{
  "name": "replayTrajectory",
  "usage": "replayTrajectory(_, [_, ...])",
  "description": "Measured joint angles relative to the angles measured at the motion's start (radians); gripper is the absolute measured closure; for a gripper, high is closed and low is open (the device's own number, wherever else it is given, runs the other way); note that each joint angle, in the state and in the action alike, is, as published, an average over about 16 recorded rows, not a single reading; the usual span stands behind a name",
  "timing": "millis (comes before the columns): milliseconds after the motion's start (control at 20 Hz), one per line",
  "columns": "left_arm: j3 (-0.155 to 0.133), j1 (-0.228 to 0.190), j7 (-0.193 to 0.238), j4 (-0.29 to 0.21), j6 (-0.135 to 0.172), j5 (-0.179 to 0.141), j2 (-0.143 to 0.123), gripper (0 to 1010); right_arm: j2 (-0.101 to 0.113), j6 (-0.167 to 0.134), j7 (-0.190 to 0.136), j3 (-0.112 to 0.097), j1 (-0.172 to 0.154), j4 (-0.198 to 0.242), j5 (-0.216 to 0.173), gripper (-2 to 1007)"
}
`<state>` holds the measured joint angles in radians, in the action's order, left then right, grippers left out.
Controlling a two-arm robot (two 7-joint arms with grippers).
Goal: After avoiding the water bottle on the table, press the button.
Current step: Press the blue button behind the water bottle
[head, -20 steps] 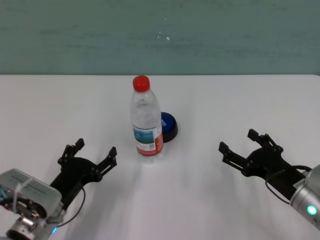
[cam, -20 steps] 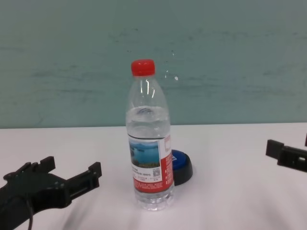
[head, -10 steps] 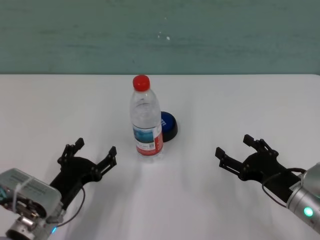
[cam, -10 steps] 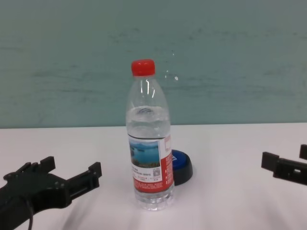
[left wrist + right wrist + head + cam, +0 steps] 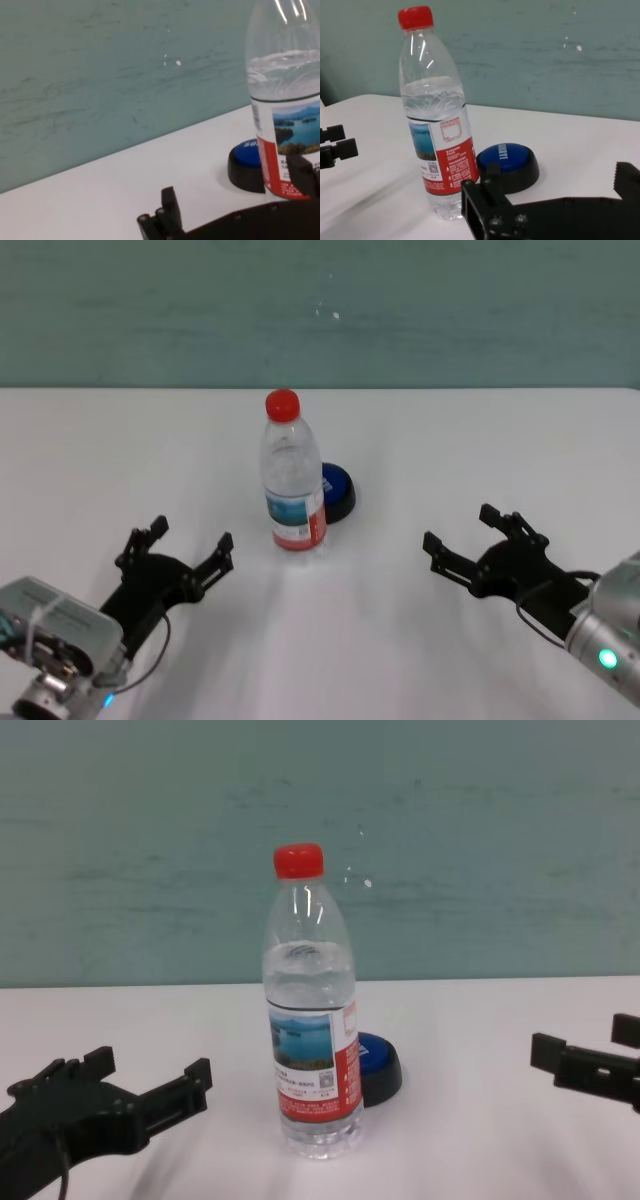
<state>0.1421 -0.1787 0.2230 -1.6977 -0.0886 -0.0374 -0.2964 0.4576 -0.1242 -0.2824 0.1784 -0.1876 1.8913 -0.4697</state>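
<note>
The water bottle (image 5: 295,490) stands upright mid-table, with a red cap and a red, white and blue label. The blue button (image 5: 338,492) on its black base sits just behind and to the right of the bottle, partly hidden by it. My right gripper (image 5: 460,528) is open and empty, low over the table (image 5: 330,640), to the right of the bottle and nearer to me than the button. In the right wrist view the bottle (image 5: 437,130) and the button (image 5: 507,160) lie ahead. My left gripper (image 5: 190,537) is open and empty at the near left.
A teal wall (image 5: 320,310) runs behind the table's far edge. Bare white tabletop lies around the bottle on all sides. The chest view shows the bottle (image 5: 310,1050) in front of the button (image 5: 382,1065).
My right gripper has moved left, closer to the bottle and the button. The left arm, the bottle and the button have not moved.
</note>
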Motion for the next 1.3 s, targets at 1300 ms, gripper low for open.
replayTrajectory(1300, [0.0,0.0,0.0,0.0,0.0,0.0,0.0,10,0.058,-0.085,-0.019,0.026,0.148,-0.05,0.02,1])
